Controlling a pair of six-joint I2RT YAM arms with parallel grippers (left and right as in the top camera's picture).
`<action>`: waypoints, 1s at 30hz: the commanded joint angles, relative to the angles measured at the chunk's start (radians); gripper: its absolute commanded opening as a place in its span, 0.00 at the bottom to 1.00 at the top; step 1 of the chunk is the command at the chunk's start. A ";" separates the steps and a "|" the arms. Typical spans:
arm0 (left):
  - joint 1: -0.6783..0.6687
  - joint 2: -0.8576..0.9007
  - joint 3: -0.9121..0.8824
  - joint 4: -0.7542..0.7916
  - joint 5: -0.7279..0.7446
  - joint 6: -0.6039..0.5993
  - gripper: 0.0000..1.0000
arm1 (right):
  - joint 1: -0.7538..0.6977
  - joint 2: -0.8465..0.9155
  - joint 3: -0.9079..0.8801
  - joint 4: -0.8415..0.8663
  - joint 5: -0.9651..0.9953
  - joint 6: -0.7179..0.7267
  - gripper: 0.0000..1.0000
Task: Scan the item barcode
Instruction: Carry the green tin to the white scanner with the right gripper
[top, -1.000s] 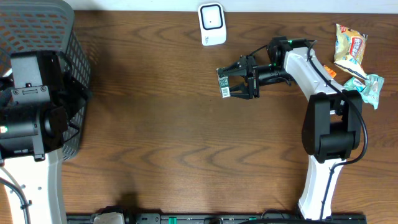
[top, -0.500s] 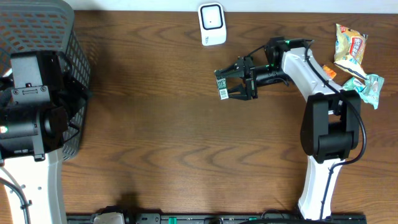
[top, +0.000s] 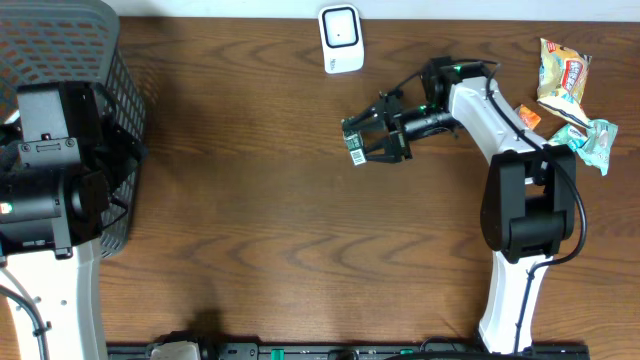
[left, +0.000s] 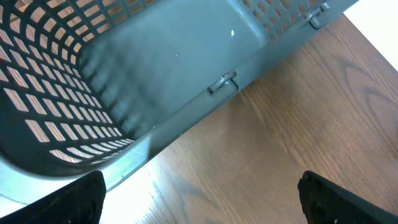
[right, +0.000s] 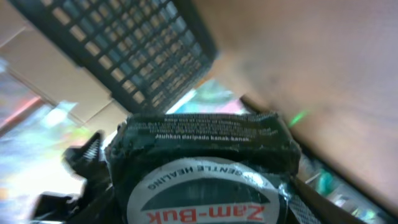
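Near one scanner (top: 341, 38), right hand (top: 362, 141) grips one green packet (top: 352, 146) — left hand (left: 202, 202) wide open.

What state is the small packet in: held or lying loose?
Held: the right pincer is closed on the packet, which fills the right wrist view.

You have a dark wood table (top: 250, 200). Take the white scanner (top: 341, 38) at its far edge as your mark. The grey mesh basket (top: 115, 60) sits well to its left. Well to its right lie a yellow snack packet (top: 562, 72), a small orange packet (top: 528, 116) and a teal packet (top: 595, 140).
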 joint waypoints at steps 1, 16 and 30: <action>0.005 0.001 -0.005 -0.003 -0.010 -0.013 0.98 | 0.023 0.003 0.019 0.088 0.282 0.006 0.56; 0.005 0.001 -0.005 -0.003 -0.010 -0.013 0.98 | 0.217 0.004 -0.014 0.196 1.371 -0.061 0.60; 0.005 0.001 -0.005 -0.003 -0.010 -0.013 0.98 | 0.264 0.005 -0.108 0.293 1.433 -0.083 0.85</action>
